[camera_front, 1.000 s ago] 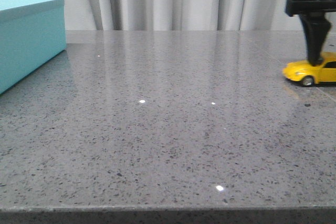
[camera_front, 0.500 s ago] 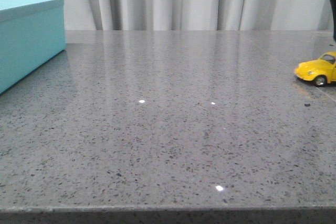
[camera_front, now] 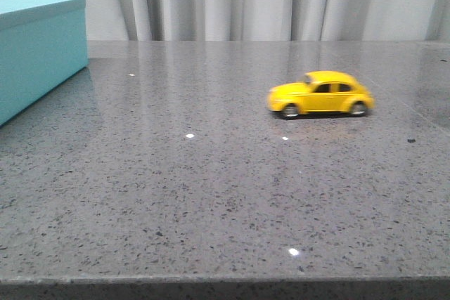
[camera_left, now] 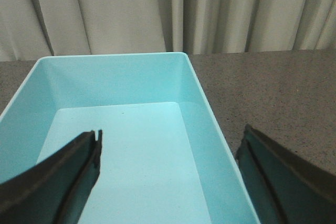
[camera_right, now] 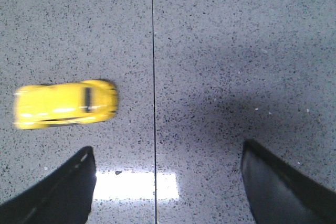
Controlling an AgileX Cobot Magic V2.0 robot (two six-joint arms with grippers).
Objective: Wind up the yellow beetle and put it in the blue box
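Yellow beetle [camera_front: 320,93] sits free on the grey table [camera_front: 211,187], both grippers' fingers spread, left gripper [camera_left: 168,177] over the blue box [camera_left: 126,145].

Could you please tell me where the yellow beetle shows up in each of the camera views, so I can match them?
Front view: the yellow beetle stands on the grey speckled table, right of centre, nose toward the blue box.
Left wrist view: not in it; only the open blue box and the table.
Right wrist view: the beetle sits at the picture's left, blurred, clear of the fingers.
Shared landmark: the speckled tabletop.
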